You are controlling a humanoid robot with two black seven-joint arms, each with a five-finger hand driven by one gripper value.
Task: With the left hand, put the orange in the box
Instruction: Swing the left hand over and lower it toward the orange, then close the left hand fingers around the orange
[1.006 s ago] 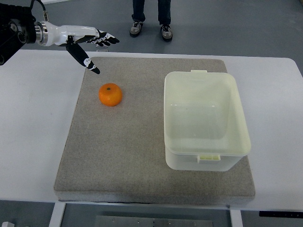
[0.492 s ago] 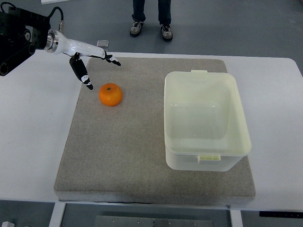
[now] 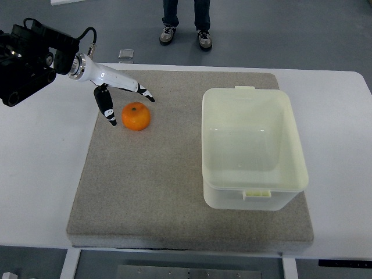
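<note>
An orange [image 3: 136, 116] lies on the grey mat [image 3: 174, 192], left of centre. A pale translucent box [image 3: 251, 148] stands open and empty on the mat's right half. My left hand [image 3: 129, 106] reaches in from the upper left and hovers just over the orange's left and far sides. Its fingers [image 3: 143, 92] are spread past the fruit's far edge and its thumb [image 3: 107, 109] hangs down on the fruit's left. The hand is open and holds nothing. The right arm is out of view.
The mat lies on a white table [image 3: 40, 168]. A person's legs and shoes [image 3: 185, 36] stand beyond the far table edge. A small grey object [image 3: 125, 54] sits on the floor near the far edge.
My left hand has moved down and right, from above the mat's far left corner to straddling the orange. The orange and box have not moved.
</note>
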